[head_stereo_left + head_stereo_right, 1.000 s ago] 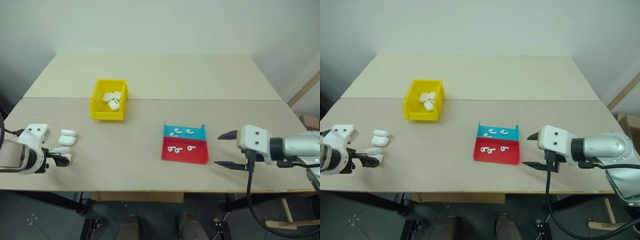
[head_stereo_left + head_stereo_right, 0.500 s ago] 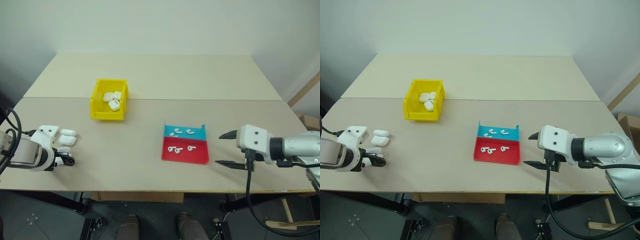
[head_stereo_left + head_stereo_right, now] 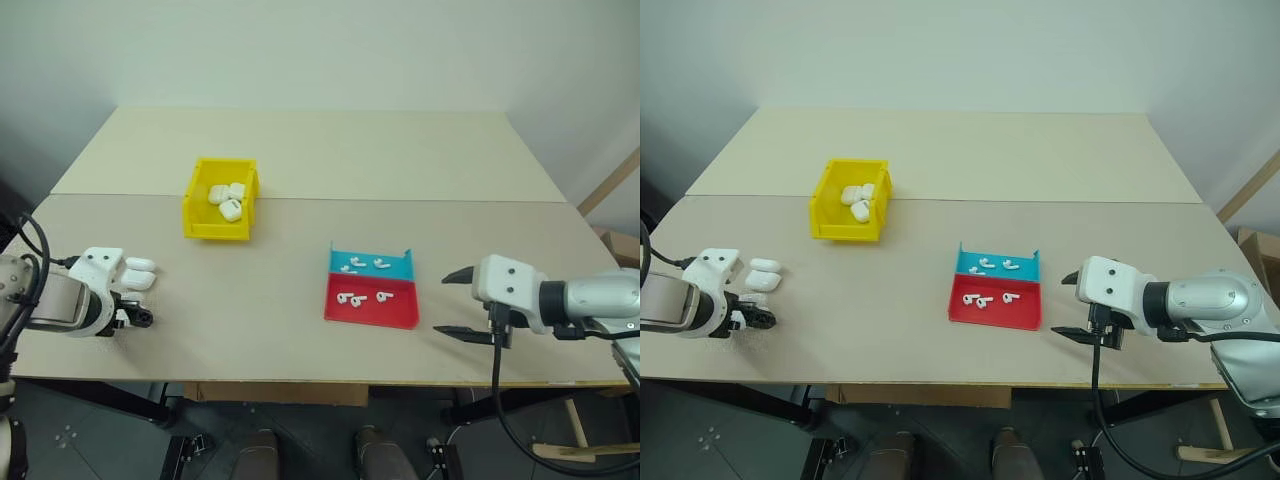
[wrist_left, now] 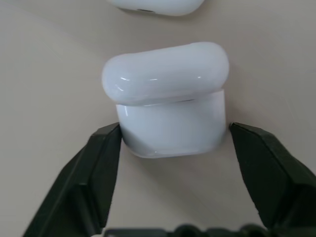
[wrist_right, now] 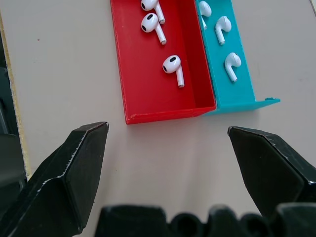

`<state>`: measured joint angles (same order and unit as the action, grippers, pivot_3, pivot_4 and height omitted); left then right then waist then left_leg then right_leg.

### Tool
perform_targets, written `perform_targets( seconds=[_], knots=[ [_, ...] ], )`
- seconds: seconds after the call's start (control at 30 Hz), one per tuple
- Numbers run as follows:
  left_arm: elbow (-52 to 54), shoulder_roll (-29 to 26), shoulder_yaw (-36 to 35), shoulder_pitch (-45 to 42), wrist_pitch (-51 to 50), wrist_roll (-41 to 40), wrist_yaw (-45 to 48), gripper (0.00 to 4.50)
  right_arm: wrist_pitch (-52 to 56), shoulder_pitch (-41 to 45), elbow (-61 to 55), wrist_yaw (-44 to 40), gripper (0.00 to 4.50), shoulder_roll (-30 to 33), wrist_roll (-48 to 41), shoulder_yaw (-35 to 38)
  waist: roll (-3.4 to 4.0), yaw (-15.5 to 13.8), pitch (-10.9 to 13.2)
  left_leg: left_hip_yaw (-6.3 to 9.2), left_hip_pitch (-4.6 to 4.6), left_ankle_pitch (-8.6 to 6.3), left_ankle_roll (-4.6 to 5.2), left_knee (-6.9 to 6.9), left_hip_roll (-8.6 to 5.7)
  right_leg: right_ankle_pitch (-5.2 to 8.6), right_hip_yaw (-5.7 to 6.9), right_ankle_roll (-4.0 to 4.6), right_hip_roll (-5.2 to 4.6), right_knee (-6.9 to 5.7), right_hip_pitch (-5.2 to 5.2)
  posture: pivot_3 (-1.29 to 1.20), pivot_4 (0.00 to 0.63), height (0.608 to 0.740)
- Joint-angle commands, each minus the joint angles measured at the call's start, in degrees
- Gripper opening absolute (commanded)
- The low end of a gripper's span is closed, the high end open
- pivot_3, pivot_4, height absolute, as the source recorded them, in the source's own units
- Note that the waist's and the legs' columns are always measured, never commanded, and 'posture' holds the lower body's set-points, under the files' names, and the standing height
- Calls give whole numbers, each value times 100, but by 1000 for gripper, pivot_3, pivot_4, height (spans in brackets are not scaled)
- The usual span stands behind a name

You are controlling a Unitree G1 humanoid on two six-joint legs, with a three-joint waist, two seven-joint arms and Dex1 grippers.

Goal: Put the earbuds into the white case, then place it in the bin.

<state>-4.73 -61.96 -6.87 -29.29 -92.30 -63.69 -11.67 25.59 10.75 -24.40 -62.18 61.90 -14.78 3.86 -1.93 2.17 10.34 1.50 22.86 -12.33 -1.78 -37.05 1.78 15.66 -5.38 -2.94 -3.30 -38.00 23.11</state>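
- The left gripper [image 4: 173, 136] is closing on a white case [image 4: 170, 101]: one black finger is at each side of the case's lower body, so the case sits squarely between the jaws, its rounded lid just past the fingertips.
- That case rests on the pale wooden table [image 3: 300, 150], at its near left edge; its lid is down.
- Just beyond the left jaws lies one more case, with its edge also showing in the left wrist view.
- The right gripper [image 5: 168, 148] holds nothing; its two fingers stand wide apart above bare table near the near right edge.
- Straight ahead of the right jaws, a little past the fingertips, sits a flat tray [image 5: 148, 94] with a red half and a blue half side by side.
- The earbuds [image 5: 173, 66] lie loose in that tray, three in the red half and three in the blue half, all out beyond the right fingertips and touched by neither finger.
- The bin [image 3: 220, 198], bright yellow, stands farther back on the table, well apart from both sets of jaws and nearer the left ones; several white cases lie inside it.
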Motion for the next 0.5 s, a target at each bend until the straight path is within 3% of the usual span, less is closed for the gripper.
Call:
perform_targets(
  seconds=[0.03, 0.27, 0.37, 0.5],
  knots=[
    [19, 11, -20, 28, -20, 180, 85, 2720, 31, 53, -161, 26, 4500, 79, -7, 101, 1, 3, -1, 0, -1, 0, 0, 0, 0, 0, 0, 0, 0, -1, 0, 0, 150, 740],
    [677, 43, -324, 72, -20, 275, 347, 2720, 39, 80, -142, 40, 4500, 74, 16, 90, 0, 6, -1, 1, 4, 0, 0, 0, 1, 0, 0, 0, 0, 1, 1, 0, 150, 740],
    [1540, -23, -751, 218, -20, -119, 822, 2720, 28, 107, -131, 57, 4500, 82, 8, 161, -12, 6, 1, 4, 14, 0, 0, 0, 1, 0, 3, 0, 0, 2, 6, 0, 150, 740],
    [2307, 305, -1495, 354, 106, -1051, 1283, 2720, -50, 155, -62, 71, 4500, 79, -17, 253, -16, 4, 0, 4, 21, 0, -1, -2, 1, 0, 4, 0, -4, 5, 10, 0, 150, 740]
  ],
)
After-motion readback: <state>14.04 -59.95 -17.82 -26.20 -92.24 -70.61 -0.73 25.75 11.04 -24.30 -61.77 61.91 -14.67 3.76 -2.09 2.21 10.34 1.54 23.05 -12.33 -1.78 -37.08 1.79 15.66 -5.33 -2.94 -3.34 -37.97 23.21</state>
